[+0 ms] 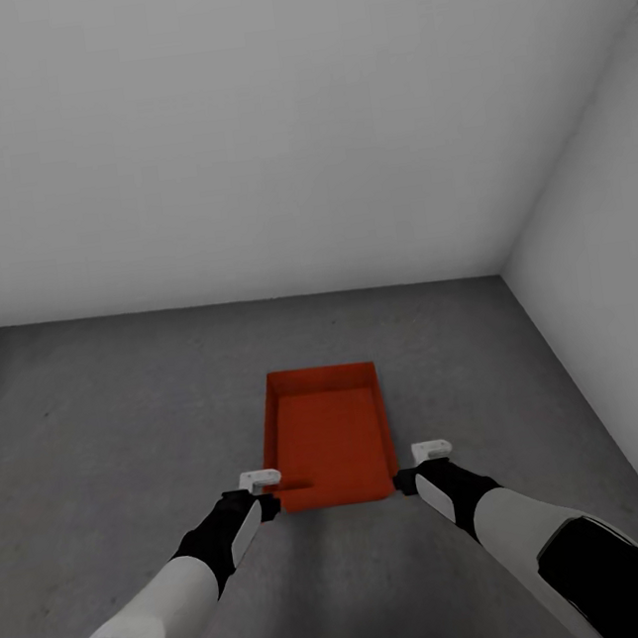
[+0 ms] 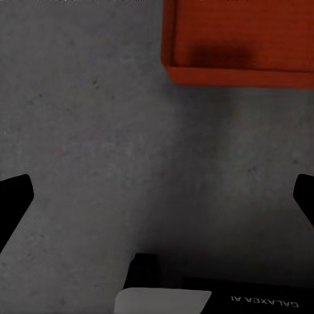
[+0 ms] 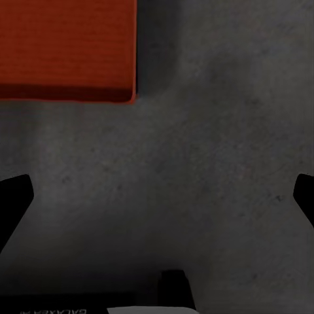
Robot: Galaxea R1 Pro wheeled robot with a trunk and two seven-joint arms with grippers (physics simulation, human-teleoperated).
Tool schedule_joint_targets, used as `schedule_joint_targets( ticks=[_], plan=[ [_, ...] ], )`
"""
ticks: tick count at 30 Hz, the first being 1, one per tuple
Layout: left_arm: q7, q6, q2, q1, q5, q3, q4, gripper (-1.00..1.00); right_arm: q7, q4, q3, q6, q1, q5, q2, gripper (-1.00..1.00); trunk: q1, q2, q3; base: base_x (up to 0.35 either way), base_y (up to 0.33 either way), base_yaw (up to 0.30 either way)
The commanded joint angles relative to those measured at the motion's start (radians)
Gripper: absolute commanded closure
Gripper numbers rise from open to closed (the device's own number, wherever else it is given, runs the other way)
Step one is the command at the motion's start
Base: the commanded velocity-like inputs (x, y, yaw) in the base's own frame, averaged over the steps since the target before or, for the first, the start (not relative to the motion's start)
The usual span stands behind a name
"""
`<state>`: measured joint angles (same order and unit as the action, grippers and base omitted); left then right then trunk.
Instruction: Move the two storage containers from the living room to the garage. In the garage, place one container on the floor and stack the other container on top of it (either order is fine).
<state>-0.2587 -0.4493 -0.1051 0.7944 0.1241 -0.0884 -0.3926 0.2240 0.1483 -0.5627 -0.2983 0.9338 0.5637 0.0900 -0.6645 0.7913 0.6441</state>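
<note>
Two plain white walls (image 1: 285, 123) meet in a corner ahead and to the right of both end effectors, and the dark grey mottled floor (image 1: 104, 435) runs from under the arms up to them. One red-orange storage container (image 1: 327, 438) is in view, lidless, lying flat on the floor directly ahead of and between the two end effectors, its long axis running away from the robot toward the far wall. No second box can be made out as separate from it; whether another sits nested inside cannot be told. The left end effector (image 1: 263, 486) hangs just beside the container's near left corner, and the right end effector (image 1: 431, 455) just beside its near right corner, neither clearly touching the walls of the box. In the left wrist view the left end effector's dark fingertips (image 2: 14, 196) stand far apart at the two edges of the picture with bare floor between them, and a corner of the container (image 2: 235, 42) lies beyond them. In the right wrist view the right fingertips (image 3: 14, 196) are likewise spread wide over bare floor, a corner of the container (image 3: 65, 46) lying beyond.
</note>
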Motion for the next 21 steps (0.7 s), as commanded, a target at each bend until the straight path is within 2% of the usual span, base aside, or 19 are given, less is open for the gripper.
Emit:
schedule_joint_targets(
  ticks=[1,21],
  plan=[
    [-0.008,-0.005,0.001,0.000,0.011,-0.008,-0.002,-1.00,0.006,0.002,-0.008,-0.005,0.000,0.008,0.000,-1.00,0.000,0.001,0.000,-0.019,0.000,0.000],
    [-0.008,-0.005,0.002,0.000,0.010,-0.008,-0.002,-1.00,0.006,0.002,-0.008,-0.005,0.000,0.008,0.001,-1.00,0.000,0.001,-0.031,-0.002,0.000,0.000]
  ],
)
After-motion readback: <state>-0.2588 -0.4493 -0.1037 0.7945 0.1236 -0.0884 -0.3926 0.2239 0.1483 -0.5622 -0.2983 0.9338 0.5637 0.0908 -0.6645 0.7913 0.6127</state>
